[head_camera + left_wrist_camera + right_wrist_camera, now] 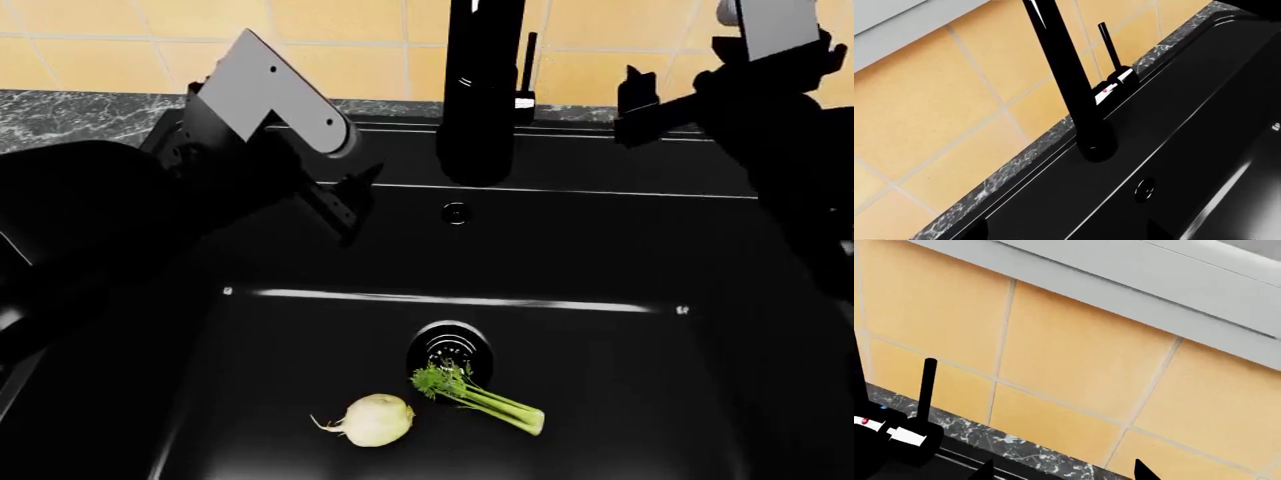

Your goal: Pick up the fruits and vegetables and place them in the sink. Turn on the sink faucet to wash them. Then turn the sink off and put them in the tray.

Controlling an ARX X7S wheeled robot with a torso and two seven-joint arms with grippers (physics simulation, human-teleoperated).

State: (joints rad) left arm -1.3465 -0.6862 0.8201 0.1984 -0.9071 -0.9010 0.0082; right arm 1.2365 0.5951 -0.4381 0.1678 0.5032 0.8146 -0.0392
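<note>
Jaws on both grippers are hard for me to read: my right wrist view shows two dark fingertips (1142,471) set apart, holding nothing; the left gripper (350,205) I cannot tell. Only my head view shows the sink (747,330) floor, where the pale round bulb (374,419) with its thin root lies just beside the light green celery stalk (494,400), near the drain (451,350). My left wrist view shows the faucet (1067,80) and its thin lever (1109,46) upright against yellow tiles (934,110).
</note>
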